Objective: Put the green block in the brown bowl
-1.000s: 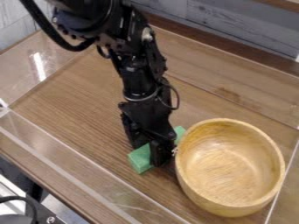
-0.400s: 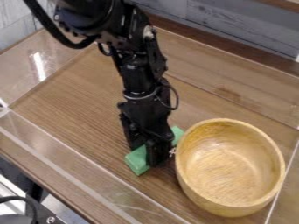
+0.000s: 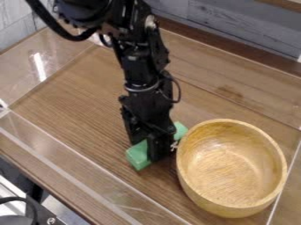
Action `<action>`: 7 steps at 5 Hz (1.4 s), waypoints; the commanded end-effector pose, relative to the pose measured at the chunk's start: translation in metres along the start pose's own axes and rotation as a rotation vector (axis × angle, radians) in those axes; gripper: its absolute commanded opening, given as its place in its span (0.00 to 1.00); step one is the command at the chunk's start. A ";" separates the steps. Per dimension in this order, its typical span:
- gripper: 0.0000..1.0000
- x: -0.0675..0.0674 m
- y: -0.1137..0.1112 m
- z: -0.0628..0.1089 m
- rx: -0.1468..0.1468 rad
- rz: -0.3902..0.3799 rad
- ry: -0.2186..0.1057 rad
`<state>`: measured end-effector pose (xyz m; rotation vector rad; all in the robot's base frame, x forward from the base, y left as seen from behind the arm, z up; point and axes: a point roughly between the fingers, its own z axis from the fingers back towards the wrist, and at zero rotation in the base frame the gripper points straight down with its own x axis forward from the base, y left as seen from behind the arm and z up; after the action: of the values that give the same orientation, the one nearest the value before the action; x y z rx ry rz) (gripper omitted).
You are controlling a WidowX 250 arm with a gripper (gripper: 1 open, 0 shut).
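The green block [image 3: 140, 159] is held just above the wooden table just left of the brown bowl [image 3: 223, 141], its two ends showing on either side of my black gripper [image 3: 156, 149]. My gripper points straight down and sits low over the block's middle, jaws closed against its sides. The block's centre is hidden by the fingers. It is lifted slightly off the table, its far end close to the bowl's rim. The bowl holds nothing.
A clear plastic wall [image 3: 35, 63] runs along the table's left and front sides. The table's dark front edge [image 3: 24, 189] is at the lower left. A grey panel [image 3: 235, 18] stands behind the table.
The gripper and the block have moved up a little together. The whole arm has risen slightly with them.
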<state>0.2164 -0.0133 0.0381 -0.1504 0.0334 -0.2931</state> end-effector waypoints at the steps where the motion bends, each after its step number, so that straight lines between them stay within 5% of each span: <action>1: 0.00 0.010 0.005 0.019 0.025 -0.007 -0.061; 7: 0.00 0.014 0.012 0.037 0.031 -0.010 -0.078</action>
<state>0.2235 -0.0033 0.0570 -0.1467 0.0186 -0.2966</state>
